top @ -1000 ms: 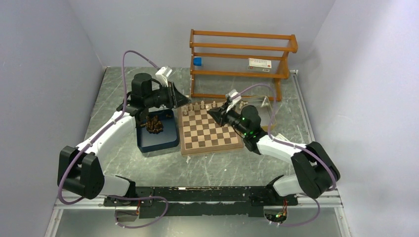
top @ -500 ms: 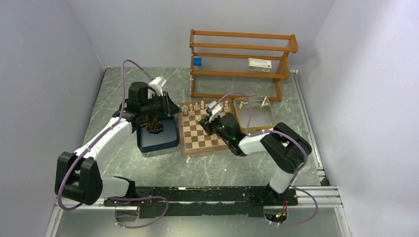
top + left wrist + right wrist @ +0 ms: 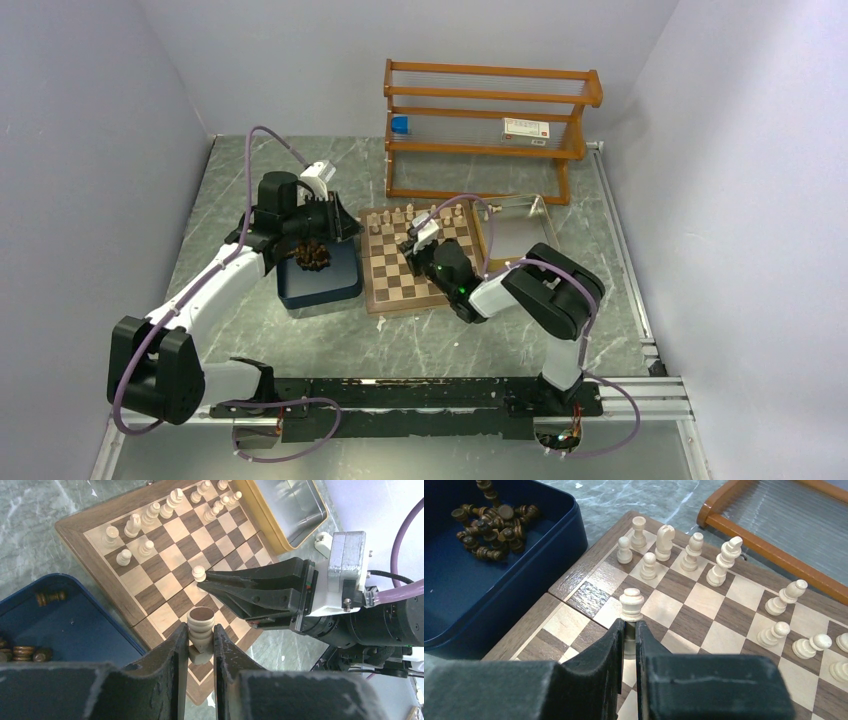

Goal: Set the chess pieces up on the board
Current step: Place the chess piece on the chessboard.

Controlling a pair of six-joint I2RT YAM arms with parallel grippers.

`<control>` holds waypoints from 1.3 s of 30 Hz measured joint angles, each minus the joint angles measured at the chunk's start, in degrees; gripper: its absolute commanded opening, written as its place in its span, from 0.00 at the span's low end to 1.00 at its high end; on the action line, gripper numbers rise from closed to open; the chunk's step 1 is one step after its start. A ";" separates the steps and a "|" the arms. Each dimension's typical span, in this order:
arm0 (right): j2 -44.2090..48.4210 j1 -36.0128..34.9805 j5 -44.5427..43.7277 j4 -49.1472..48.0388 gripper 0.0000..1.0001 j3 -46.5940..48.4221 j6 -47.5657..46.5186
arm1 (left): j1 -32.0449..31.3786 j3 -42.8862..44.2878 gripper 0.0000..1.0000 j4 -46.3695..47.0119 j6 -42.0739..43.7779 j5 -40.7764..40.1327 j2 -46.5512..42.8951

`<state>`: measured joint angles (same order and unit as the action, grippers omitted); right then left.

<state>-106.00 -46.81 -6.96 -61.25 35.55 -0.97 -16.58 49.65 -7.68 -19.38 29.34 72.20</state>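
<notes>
— Start with the left wrist camera. What are you getting?

— I am looking down past the left gripper. Its jaws are pinching, with only a narrow gap, a ribbed piece that is looking pale, a dark round end facing the lens. It is hanging above the board, near the edge that is running alongside the blue tray. That tray is sitting at 8 o'clock with dark pieces lying in it. Toward 11 o'clock, pale pieces are standing in rows, and the tan tray is showing at 1 o'clock. The right gripper is reaching in from 3 o'clock, its tips nipping a small pale piece.

— And the right wrist?

— I am seeing those jaws nearly closed on the stem of that small pale piece, which is standing upright over a light square by the centre seam. Whether its foot is touching the wood I cannot tell, since the fingers are hiding it. The other pale pieces are running from 12 to 3 o'clock, and the blue tray is filling the 10 o'clock corner.

— Overhead?

— I am watching the board lying mid-table, with the blue tray just beside it at 9 o'clock and the tan tray at 2 o'clock. The wooden rack is standing at 12. The left gripper is hovering where tray and board are meeting, the right gripper over the board's far half. The jaws are too small to read here.
</notes>
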 measured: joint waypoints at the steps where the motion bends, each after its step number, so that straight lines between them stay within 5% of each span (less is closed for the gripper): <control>1: -0.42 -0.22 -0.52 -0.68 0.14 0.00 -0.28 | 0.00 0.00 0.20 0.00 0.07 0.00 0.00; 23: -0.85 -3.02 -7.50 -10.45 0.31 -10.34 -1.70 | 0.02 0.00 0.22 -0.79 0.17 -0.66 0.00; 28: 0.63 -3.15 -7.93 -9.94 0.46 -10.54 -1.70 | 0.02 0.00 0.22 -0.85 0.35 -0.68 0.00; 35: 10.29 -3.13 -8.24 0.17 0.56 -8.61 -0.81 | 0.02 0.00 0.23 -2.34 1.16 -0.72 -0.44; 39: 16.15 -2.54 -7.63 13.75 0.57 -2.97 0.04 | 0.02 -0.26 0.23 -3.76 2.23 -0.94 -2.03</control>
<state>-89.84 -49.34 -14.59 -47.51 32.58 -0.93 -16.56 49.39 -11.44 -17.15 28.40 70.17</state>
